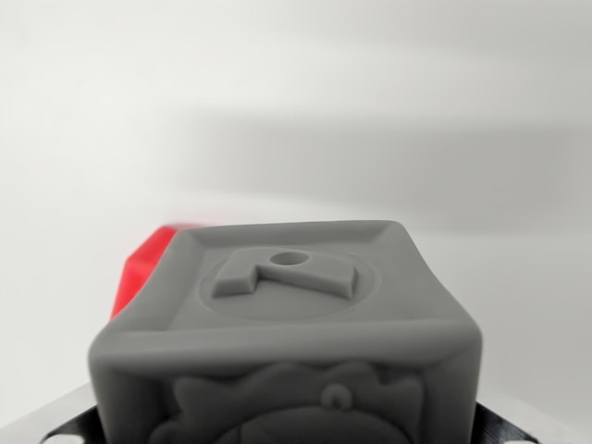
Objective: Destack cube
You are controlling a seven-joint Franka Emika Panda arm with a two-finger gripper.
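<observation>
White tabletop [370, 111] under red cube [148, 259]

Grey cube [287, 342] cut off by bottom edge; red cube [148, 264] mostly hidden behind it.

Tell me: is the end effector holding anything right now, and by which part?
Yes, the grey cube, by its sides. The grey cube fills the wrist view close up, with a red cube behind it, and the fingers show at the bottom corners, against both sides of the grey cube.

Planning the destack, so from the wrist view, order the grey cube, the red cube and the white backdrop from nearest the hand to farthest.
1. grey cube: nearest, filling the lower centre.
2. red cube: behind it, at the wrist view's left.
3. white backdrop: farthest, across the top.
</observation>
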